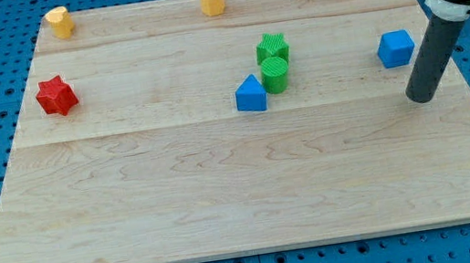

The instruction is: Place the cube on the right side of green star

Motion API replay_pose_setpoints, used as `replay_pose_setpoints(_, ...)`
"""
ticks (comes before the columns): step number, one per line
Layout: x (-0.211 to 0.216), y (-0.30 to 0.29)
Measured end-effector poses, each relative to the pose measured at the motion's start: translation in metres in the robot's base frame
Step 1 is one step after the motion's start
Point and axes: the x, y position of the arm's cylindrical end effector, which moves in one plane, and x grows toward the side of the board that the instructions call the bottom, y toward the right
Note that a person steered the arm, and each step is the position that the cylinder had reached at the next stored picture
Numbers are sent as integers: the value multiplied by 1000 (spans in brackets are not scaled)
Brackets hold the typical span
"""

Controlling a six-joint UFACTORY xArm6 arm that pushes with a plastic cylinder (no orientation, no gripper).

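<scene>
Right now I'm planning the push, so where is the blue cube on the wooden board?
The blue cube sits near the wooden board's right edge in the camera view, just left of and above my tip, well right of the green star.

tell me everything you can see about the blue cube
The blue cube is a small solid block in bright blue with a matte, plastic-like look and slightly rounded edges. It sits flat on the wooden board near the view's right edge, turned a little so a corner faces the camera. Nothing touches it. My tip rests just below and to the view's right of it, with a small gap. The green star lies well off to the view's left.
</scene>
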Motion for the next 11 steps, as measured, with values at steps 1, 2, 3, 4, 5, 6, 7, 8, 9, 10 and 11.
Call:
replay_pose_setpoints(1, 0, 0)
replay_pose_setpoints(2, 0, 0)
replay_pose_setpoints(3, 0, 0)
replay_pose_setpoints(4, 1, 0)
replay_pose_setpoints(5, 2, 0)
replay_pose_setpoints(6, 4, 0)
replay_pose_setpoints(7, 4, 0)
replay_pose_setpoints(8, 4, 0)
replay_pose_setpoints(9, 4, 0)
replay_pose_setpoints(10, 8, 0)
replay_pose_setpoints(11, 10, 4)
